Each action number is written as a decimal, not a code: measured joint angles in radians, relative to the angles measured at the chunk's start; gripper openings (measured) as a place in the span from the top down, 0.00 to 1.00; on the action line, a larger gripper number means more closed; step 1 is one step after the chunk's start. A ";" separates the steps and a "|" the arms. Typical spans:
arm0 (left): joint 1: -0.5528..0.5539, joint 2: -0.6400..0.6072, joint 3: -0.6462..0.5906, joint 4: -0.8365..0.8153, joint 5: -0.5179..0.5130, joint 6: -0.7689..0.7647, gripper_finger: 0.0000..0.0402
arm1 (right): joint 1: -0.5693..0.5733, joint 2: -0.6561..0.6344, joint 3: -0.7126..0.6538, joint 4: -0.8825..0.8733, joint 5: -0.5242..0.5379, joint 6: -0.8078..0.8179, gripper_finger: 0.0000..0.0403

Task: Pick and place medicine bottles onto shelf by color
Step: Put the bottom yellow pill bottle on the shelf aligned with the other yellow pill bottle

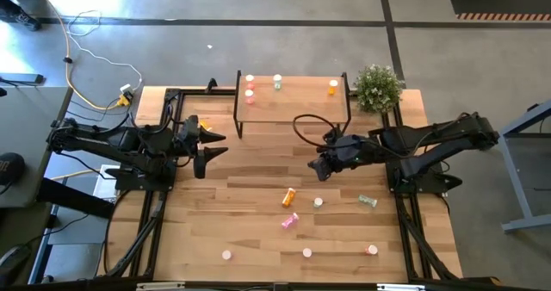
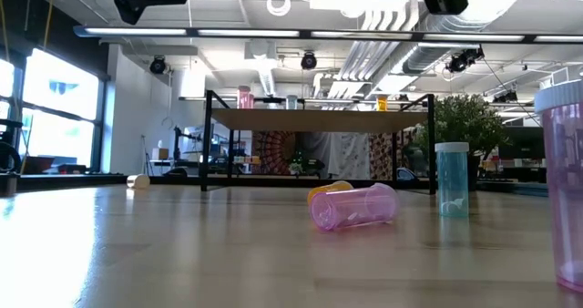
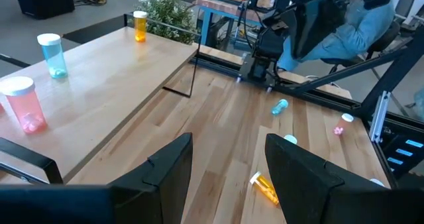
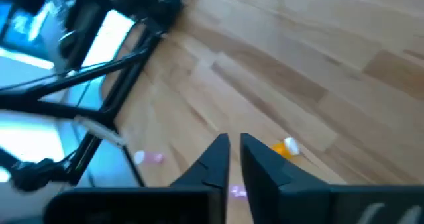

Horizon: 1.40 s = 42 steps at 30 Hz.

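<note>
My right gripper (image 1: 319,169), jaws nearly pressed together and empty, hangs just shelf-side of the small translucent orange pill bottle (image 1: 289,196), which lies on its side on the planks in front of the raised light-wood shelf (image 1: 293,97). I judge that bottle's long axis runs roughly toward the shelf, and my right arm is the nearer. My left gripper (image 1: 203,149) waits with jaws spread, well apart from that bottle.

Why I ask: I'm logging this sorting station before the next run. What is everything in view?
shelf: one, light wood on black legs, back middle of the table
medicine bottles on the shelf: four; two pink at its left end, one teal-green, one orange at its right end
medicine bottles on the table: eight; two orange, one pink and one teal lying down; one white-capped upright; three pinkish upright along the front edge
potted plant: one, green, back right corner
table: one, light wood planks
left gripper: open, empty, left of the shelf
right gripper: above the table, before the shelf's right end
</note>
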 joint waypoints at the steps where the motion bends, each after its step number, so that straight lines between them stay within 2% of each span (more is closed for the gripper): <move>1: 0.000 0.000 0.000 0.000 0.002 0.000 0.55 | -0.003 0.000 0.000 0.012 -0.003 -0.010 0.86; 4: 0.000 0.000 0.000 -0.001 0.014 -0.010 0.55 | -0.005 0.000 0.000 0.035 -0.002 -0.007 0.76; 7: 0.000 0.000 0.000 -0.008 0.015 -0.029 0.55 | -0.005 0.001 0.000 0.056 0.002 0.078 0.67; 11: 0.000 0.000 0.000 -0.008 0.015 -0.058 0.55 | -0.005 0.008 0.000 0.064 -0.040 0.188 0.60; 15: 0.000 0.000 0.000 -0.010 0.015 -0.039 0.55 | 0.006 0.031 0.001 0.158 -0.082 0.231 0.60; 19: 0.000 0.000 0.000 -0.015 0.015 -0.021 0.55 | 0.019 0.092 0.067 0.201 -0.047 0.252 0.63; 25: 0.000 0.000 0.000 -0.016 0.046 -0.023 0.55 | 0.021 0.239 0.244 0.061 -0.051 0.262 0.66; 31: 0.000 0.000 0.000 -0.023 0.049 0.004 0.55 | 0.021 0.388 0.379 -0.165 -0.086 0.382 0.66; 38: 0.000 0.000 0.000 -0.047 0.077 0.044 0.55 | 0.021 0.504 0.423 -0.181 -0.100 0.468 0.66; 42: 0.000 0.000 0.000 -0.069 0.103 0.064 0.55 | 0.015 0.545 0.417 -0.186 -0.108 0.573 0.66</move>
